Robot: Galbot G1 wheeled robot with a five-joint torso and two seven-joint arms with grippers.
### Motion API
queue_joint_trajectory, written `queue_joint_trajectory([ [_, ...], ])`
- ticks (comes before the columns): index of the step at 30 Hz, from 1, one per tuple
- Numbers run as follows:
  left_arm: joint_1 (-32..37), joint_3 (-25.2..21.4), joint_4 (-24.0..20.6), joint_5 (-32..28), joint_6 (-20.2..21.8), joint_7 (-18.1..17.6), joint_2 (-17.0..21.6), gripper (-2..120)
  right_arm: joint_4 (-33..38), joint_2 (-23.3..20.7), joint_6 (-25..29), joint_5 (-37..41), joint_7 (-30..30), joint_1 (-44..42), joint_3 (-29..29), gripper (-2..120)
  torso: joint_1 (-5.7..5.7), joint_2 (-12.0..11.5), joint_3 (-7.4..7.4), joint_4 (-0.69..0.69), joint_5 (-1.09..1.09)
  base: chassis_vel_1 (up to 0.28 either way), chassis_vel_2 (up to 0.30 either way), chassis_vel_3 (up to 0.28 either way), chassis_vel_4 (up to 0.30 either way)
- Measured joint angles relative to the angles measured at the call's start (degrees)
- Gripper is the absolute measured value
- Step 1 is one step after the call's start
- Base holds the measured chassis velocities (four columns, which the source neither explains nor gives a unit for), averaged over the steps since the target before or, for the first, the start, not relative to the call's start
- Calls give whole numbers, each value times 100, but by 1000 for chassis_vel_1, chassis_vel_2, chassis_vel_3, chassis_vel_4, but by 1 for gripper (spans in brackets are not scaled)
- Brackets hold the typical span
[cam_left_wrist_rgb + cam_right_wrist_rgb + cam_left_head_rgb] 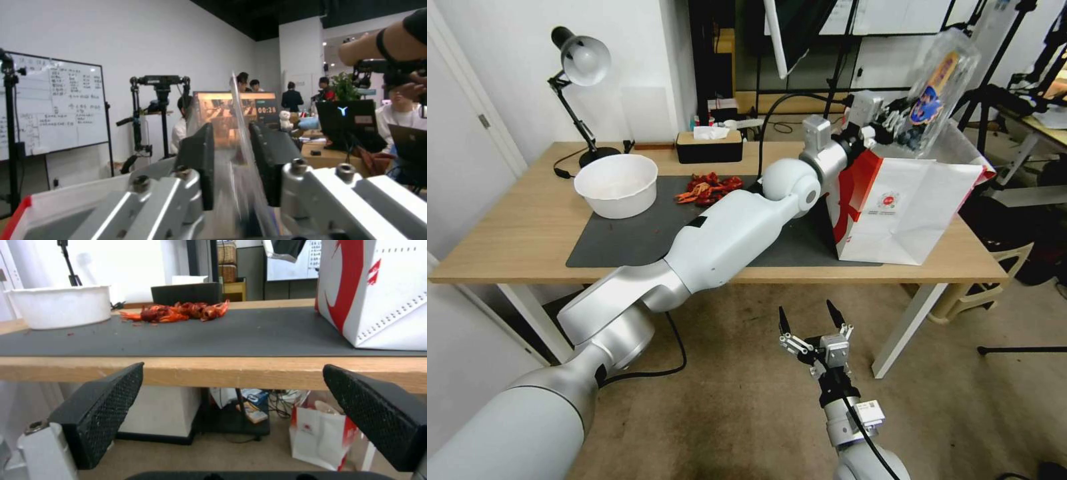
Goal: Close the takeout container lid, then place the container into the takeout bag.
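Our left pincer [894, 123] is opening to let go of the takeout container [937, 90], which is tilted up above the takeout bag [907, 207] on the desk [514, 233]. We'd guess it's light, thin, slippery and crushable, so grip the rim gently. Left arm's stretched far across; our right pincer [812, 320] hangs wide open, empty, below the desk edge.

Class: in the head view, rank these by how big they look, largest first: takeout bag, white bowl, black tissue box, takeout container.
1. takeout bag
2. and 3. white bowl and takeout container, being let go above the bag by the left pincer: too alike to rank.
4. black tissue box, farthest back, so its true size is unsure.
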Motion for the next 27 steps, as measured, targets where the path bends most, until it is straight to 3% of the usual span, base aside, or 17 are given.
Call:
queue_joint_trajectory([
  [10, 76, -108, -68, -118, -5, -90, 127, 56, 39, -41, -127, 92, 48, 54, -37, 100, 0, 1, 0, 0, -1, 0, 0, 0, 0],
  [12, 106, -189, -208, -196, 21, -203, 246, 68, 40, -55, -138, 93, 53, 51, -41, 100, 0, 1, 0, 0, -1, 0, 0, 0, 0],
  [18, 170, -311, -526, -272, 144, -386, 493, 84, 41, -54, -139, 70, 80, 21, -15, 100, 0, 1, 0, 0, -1, 0, 0, 0, 0],
  [20, 343, -380, -927, -282, 248, -468, 829, 95, 55, -49, -141, 42, 108, 3, 8, 100, 0, 1, 0, -2, -1, 0, 0, 0, 0],
  [22, 382, -400, -999, -282, 263, -483, 883, 97, 62, -50, -144, 38, 115, 2, 9, 100, 0, 1, 0, -1, -1, 0, 0, 0, 0],
  [24, 749, -575, -1578, -280, 394, -581, 1252, 99, 109, -79, -172, 46, 151, -13, 26, 100, 1, 1, 0, 2, -2, 0, 0, 0, 0],
  [25, 749, -575, -1578, -280, 394, -581, 1252, 99, 109, -79, -172, 46, 151, -13, 26, 100, 1, 1, 0, 2, -2, 0, 0, 0, 0],
  [27, 1083, -733, -1981, -268, 457, -661, 1474, 100, 147, -100, -173, 52, 155, -30, 88, 100, 0, 1, 0, 0, -2, 0, 0, 0, 0],
])
